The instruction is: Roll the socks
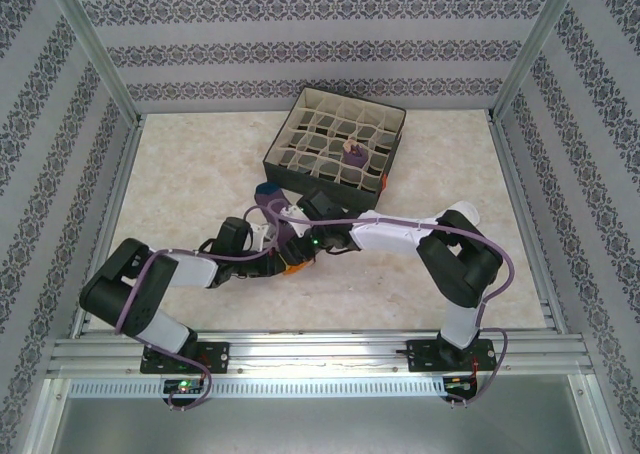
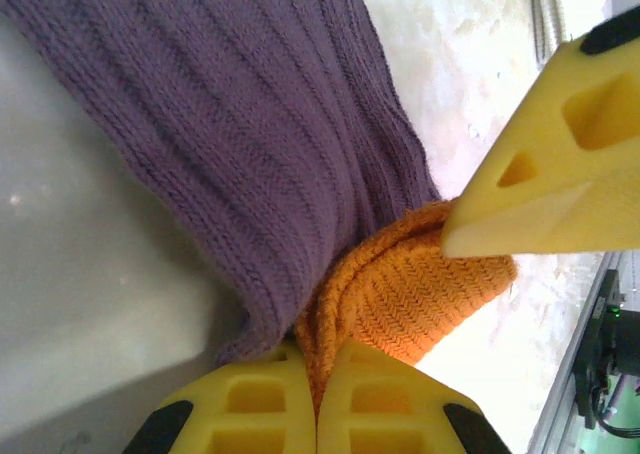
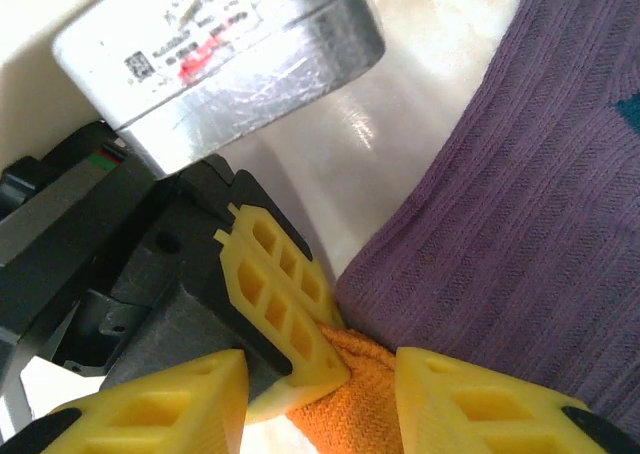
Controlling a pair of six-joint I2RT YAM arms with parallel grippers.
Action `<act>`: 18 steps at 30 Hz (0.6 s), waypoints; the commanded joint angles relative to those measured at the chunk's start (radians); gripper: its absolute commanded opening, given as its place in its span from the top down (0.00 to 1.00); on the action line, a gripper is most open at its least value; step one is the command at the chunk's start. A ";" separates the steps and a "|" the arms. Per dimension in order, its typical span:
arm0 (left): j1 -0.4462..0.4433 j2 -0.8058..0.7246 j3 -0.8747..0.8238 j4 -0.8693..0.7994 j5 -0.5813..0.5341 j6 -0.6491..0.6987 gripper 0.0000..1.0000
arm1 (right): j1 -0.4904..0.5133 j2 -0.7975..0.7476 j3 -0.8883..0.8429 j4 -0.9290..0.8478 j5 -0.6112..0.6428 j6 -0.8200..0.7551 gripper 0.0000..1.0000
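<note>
Start of rolling, probably. Pinching orange toe (image 2: 410, 284) of purple sock (image 2: 260, 154) tight with left gripper (image 2: 318, 399). Holding right gripper (image 3: 320, 404) spread open around that toe. Next: close, then roll up.

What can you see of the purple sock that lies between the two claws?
The purple sock is soft ribbed knit with an orange end and a small teal patch. It lies on the pale table. The left claw is shut on the orange end, bunching it. The right claw stands open around the same end, one finger touching the orange fabric.
</note>
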State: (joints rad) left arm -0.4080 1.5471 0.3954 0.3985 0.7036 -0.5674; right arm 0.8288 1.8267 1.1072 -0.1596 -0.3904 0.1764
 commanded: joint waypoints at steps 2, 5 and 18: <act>-0.008 0.060 -0.032 -0.113 -0.033 0.022 0.98 | -0.020 0.017 0.002 -0.019 0.151 0.056 0.60; -0.006 0.030 -0.023 -0.161 -0.065 0.049 0.95 | -0.026 0.016 -0.014 -0.024 0.173 0.073 0.63; -0.008 -0.054 0.017 -0.303 -0.133 0.138 0.94 | -0.048 -0.099 -0.070 -0.031 0.215 0.156 0.56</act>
State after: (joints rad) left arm -0.4065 1.4845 0.4255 0.2443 0.6495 -0.4747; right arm 0.7765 1.7660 1.0374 -0.1902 -0.2070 0.3050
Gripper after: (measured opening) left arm 0.058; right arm 0.444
